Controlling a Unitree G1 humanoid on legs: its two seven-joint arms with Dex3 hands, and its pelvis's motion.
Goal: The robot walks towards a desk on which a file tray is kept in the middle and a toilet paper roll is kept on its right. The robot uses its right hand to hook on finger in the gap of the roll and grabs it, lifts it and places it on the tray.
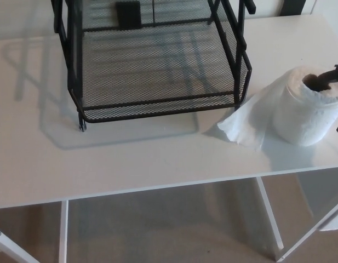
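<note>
1. Desk edge (158, 189) runs nearest me, white top bare all along the near strip, so there's open room there.
2. Toilet paper roll (308, 112) stands upright at the right, close to the picture's edge, loose sheet trailing left toward the tray.
3. My right hand (328, 76) shows only a dark finger at the roll's core and another dark tip lower at the right edge; I can't tell its spread, nothing looks lifted.
4. Hooking is just beginning, I judge; lift and placing remain.
5. File tray (241, 66) sits farther left, mesh floor empty, raised rim to clear.

Light: soft, even, from far right | Shadow: mesh file tray (158, 66) casts faint one left-near on desk (130, 159) | Focus: slightly soft
</note>
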